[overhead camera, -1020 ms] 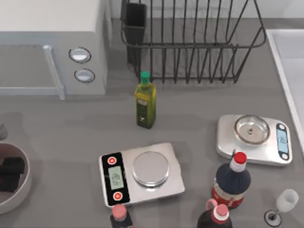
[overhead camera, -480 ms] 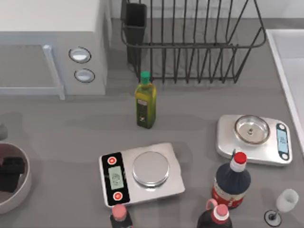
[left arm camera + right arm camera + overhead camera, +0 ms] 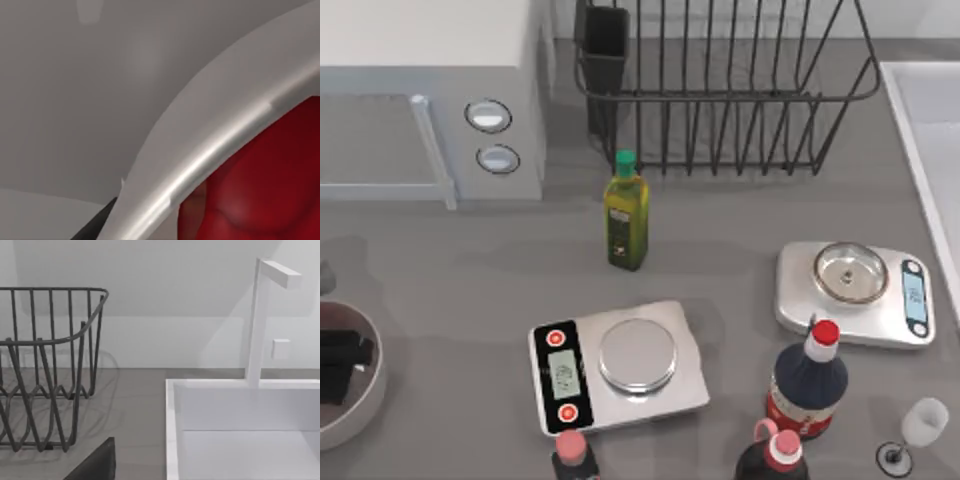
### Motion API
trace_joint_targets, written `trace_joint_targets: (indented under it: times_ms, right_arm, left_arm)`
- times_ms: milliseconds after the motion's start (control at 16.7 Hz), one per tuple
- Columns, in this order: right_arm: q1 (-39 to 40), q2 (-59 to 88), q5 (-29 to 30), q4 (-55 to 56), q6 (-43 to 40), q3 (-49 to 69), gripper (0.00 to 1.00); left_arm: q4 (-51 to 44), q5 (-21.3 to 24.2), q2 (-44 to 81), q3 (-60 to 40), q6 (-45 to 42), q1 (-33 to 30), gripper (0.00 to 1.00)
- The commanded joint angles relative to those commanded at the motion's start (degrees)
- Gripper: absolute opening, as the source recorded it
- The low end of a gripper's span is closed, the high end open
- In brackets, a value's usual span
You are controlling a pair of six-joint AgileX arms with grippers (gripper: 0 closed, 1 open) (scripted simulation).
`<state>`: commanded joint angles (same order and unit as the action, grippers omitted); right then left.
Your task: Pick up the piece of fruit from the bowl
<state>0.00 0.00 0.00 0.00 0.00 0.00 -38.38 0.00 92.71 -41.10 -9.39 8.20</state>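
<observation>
1. A grey counter is carrying a microwave, a wire rack and two scales.
2. The left gripper is reaching down inside the bowl at the counter's left edge; whether its fingers are closed, I cannot tell.
3. The fruit is sitting just under it, against the bowl's rim.

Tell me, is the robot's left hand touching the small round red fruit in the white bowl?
Cannot tell. In the top view the left hand sits inside the white round bowl; the left wrist view shows red fruit close, no contact visible.
</observation>
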Motion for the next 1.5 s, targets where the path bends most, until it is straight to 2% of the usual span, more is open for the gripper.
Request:
trace_joint_targets:
  times_ms: [360,420,660,840,1260,1500]
  right_arm:
    - [0.00,0.00,0.00,0.00,0.00,0.00,1.00]
    - [0.00,0.00,0.00,0.00,0.00,0.00,1.00]
    - [0.00,0.00,0.00,0.00,0.00,0.00,1.00]
    - [0.00,0.00,0.00,0.00,0.00,0.00,1.00]
    - [0.00,0.00,0.00,0.00,0.00,0.00,1.00]
    - [0.00,0.00,0.00,0.00,0.00,0.00,1.00]
  left_arm:
    - [0.00,0.00,0.00,0.00,0.00,0.00,0.00]
    - [-1.44,2.10,-1.80,-1.13,0.69,0.12,0.00]
    - [-5.41,2.12,-1.48,-4.98,0.70,0.11,0.00]
    - [-14.67,2.13,-1.41,-14.00,0.77,0.05,0.00]
    - [-48.37,2.12,-3.91,-43.54,1.25,-0.40,0.00]
    - [-59.13,2.09,-6.15,-53.95,1.57,-0.69,0.00]
